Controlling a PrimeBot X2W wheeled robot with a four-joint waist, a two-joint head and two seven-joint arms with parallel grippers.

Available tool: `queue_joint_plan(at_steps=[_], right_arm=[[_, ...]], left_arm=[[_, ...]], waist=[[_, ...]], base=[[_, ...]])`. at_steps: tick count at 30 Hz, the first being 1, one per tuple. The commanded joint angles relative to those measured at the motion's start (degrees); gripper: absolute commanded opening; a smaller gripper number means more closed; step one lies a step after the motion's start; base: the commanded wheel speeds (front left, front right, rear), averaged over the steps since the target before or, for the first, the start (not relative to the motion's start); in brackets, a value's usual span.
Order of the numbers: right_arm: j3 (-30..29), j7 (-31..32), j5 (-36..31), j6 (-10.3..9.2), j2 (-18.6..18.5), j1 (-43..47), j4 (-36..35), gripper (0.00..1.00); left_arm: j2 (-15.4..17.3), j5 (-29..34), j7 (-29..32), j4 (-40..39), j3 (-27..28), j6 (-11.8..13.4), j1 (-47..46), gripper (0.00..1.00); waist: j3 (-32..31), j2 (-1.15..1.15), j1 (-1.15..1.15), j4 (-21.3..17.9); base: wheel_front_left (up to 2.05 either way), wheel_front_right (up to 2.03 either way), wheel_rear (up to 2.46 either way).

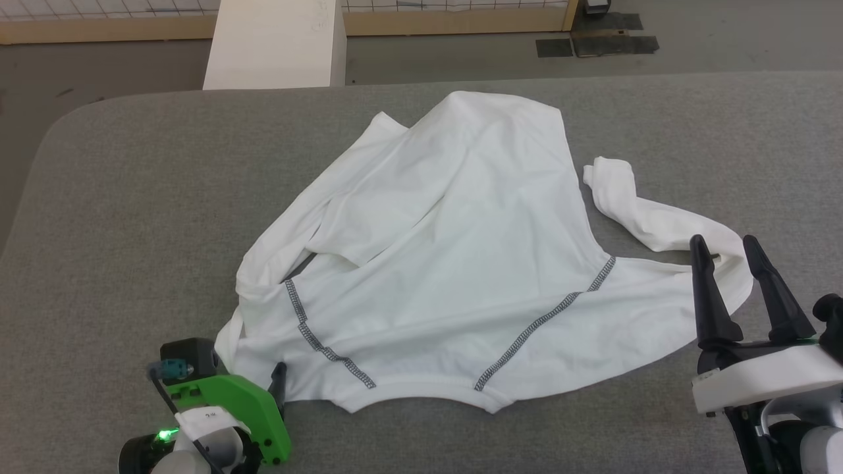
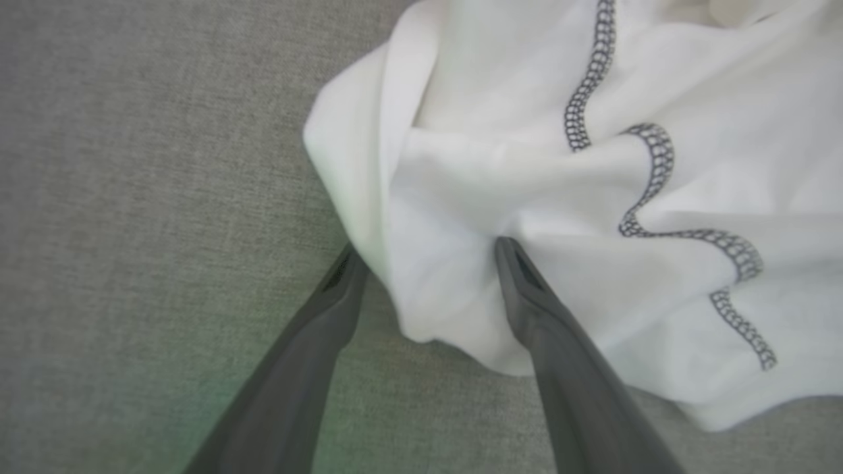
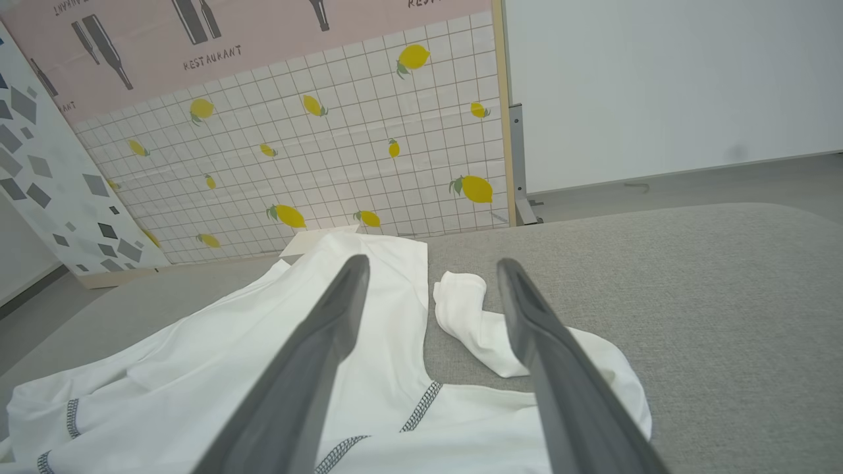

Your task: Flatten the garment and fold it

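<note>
Jaws released, the left gripper (image 2: 428, 253) straddles the bunched lower-left corner of the garment (image 1: 461, 250); it should pinch deep. The right gripper (image 1: 724, 245), lower right, also gapes.

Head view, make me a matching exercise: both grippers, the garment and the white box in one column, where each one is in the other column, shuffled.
Things
1. left gripper
2. right gripper
3. garment
4. white box

Places
A. behind the far edge of the table
B. open, over the garment's right-hand end
C. open, at the garment's near left corner
D. lying rumpled on the grey tabletop

Pairs: 1-C, 2-B, 3-D, 4-A
</note>
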Motion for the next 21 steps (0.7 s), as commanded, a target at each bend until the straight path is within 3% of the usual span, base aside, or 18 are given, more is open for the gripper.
queue_joint_plan(at_steps=[1,3,8,15,21], right_arm=[[-0.11,-0.39,0.6,-0.09,0.12,-0.54,0.16,1.0],[-0.29,-0.3,0.62,-0.09,0.12,-0.4,0.14,1.0],[-0.35,3.22,0.55,-0.09,0.12,1.5,0.84,1.0],[-1.52,17.19,1.26,-0.09,0.12,8.04,2.28,1.0],[0.32,20.18,2.6,-0.09,0.12,7.24,5.63,1.0]], left_arm=[[-1.25,-0.55,1.8,1.48,-1.83,-0.81,0.94,0.35],[-1.12,-0.74,2.16,1.29,-1.92,-0.78,1.28,0.0],[-1.13,-1.54,2.36,0.42,-2.2,-1.52,1.76,0.0],[-1.35,-1.9,0.63,-0.97,-1.98,-1.5,2.6,0.0],[-1.05,-1.97,-0.25,-1.77,-1.71,-1.41,2.52,0.0]], waist=[[-0.07,0.0,0.0,-0.05],[-0.2,0.0,0.0,-0.04],[-0.54,0.0,0.0,0.36],[-0.75,0.0,0.0,1.21],[0.56,0.0,0.0,1.66]], base=[[0.0,0.0,0.0],[0.0,0.0,0.0],[0.0,0.0,0.0],[0.0,0.0,0.0],[0.0,0.0,0.0]])
